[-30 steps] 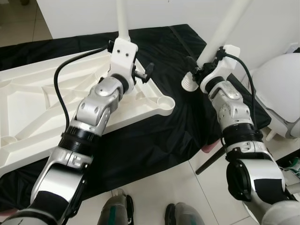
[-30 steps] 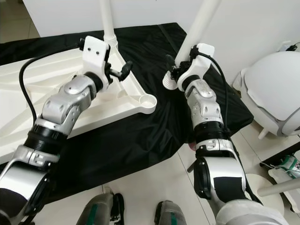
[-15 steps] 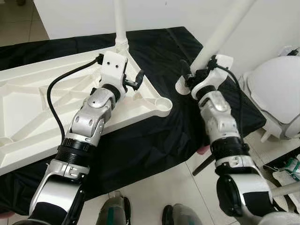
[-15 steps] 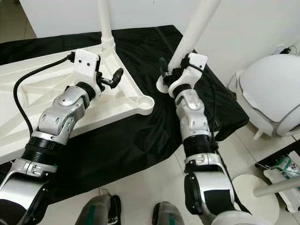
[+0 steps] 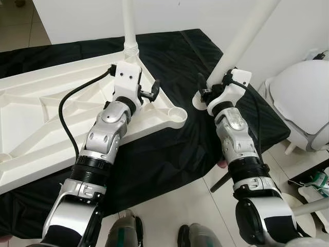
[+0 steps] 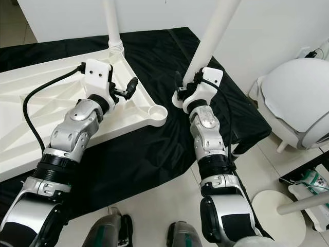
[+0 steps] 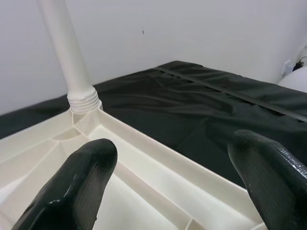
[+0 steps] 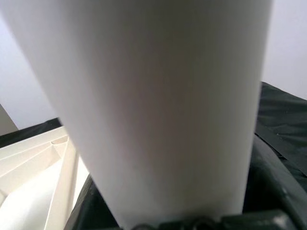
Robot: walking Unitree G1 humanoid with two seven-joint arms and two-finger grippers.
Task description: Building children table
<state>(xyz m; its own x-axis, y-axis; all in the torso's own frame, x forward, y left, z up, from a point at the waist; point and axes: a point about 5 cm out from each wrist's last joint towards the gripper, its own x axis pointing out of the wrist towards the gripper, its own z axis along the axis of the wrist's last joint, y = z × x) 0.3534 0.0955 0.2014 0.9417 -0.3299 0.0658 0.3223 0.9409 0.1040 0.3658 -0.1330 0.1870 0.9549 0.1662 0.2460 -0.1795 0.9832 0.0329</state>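
The white plastic children's tabletop [image 5: 46, 118] is lying upside down on a black cloth [image 5: 169, 149], ribbed underside showing, and everything else is placed relative to it. The left gripper [image 7: 182, 179] is hovering over the tabletop's far corner region, its black fingers [image 7: 72, 187] spread wide with nothing between them, just short of the white round leg [image 7: 67, 52] already standing upright in the far corner socket, its threaded collar sitting at the base. The right gripper [image 5: 205, 92] is off the tabletop's right edge, above the cloth, pinching a second white tube leg [image 5: 247, 33] near its lower end; this leg is tilting, its upper part leaning away to the right, and its flared bottom end is hanging just beside the open round corner socket [image 5: 176, 114] at the tabletop's near right corner, not in it. In the right wrist view the tube is pressing close against the camera. A white domed object [image 5: 303, 108] is sitting on the tiled floor [image 5: 175, 206] to the right of the tabletop, well apart.
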